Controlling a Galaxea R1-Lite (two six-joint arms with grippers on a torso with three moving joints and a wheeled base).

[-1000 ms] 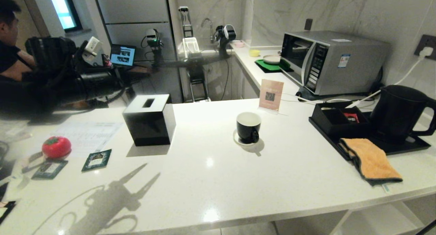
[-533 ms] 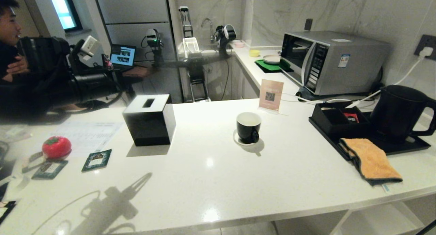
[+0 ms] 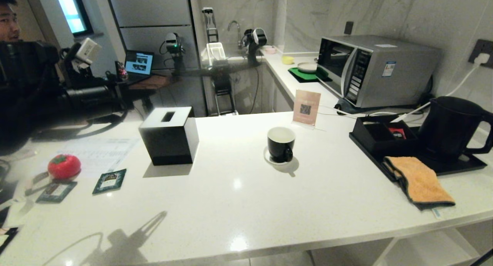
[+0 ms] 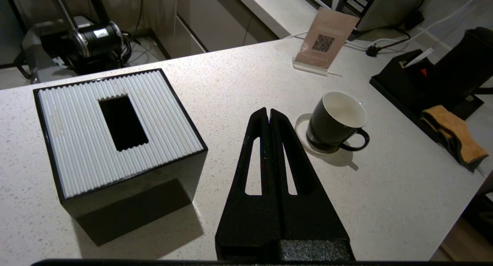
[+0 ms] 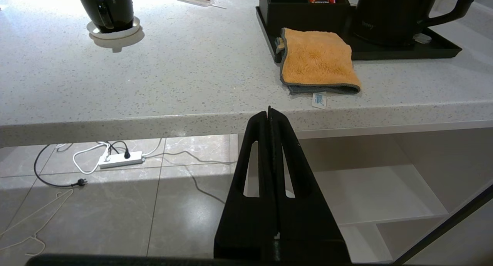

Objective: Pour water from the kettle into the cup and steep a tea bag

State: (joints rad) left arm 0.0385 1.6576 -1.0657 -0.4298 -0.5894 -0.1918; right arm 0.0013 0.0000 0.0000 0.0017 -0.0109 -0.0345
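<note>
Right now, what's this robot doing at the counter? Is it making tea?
It has hardly begun. The left gripper hangs shut and empty over the white counter, high up near the black tissue box. The cup sits on its saucer, apparently empty. The kettle stands untouched on its black tray at the right. The right gripper is shut, parked by the counter's edge.
</note>
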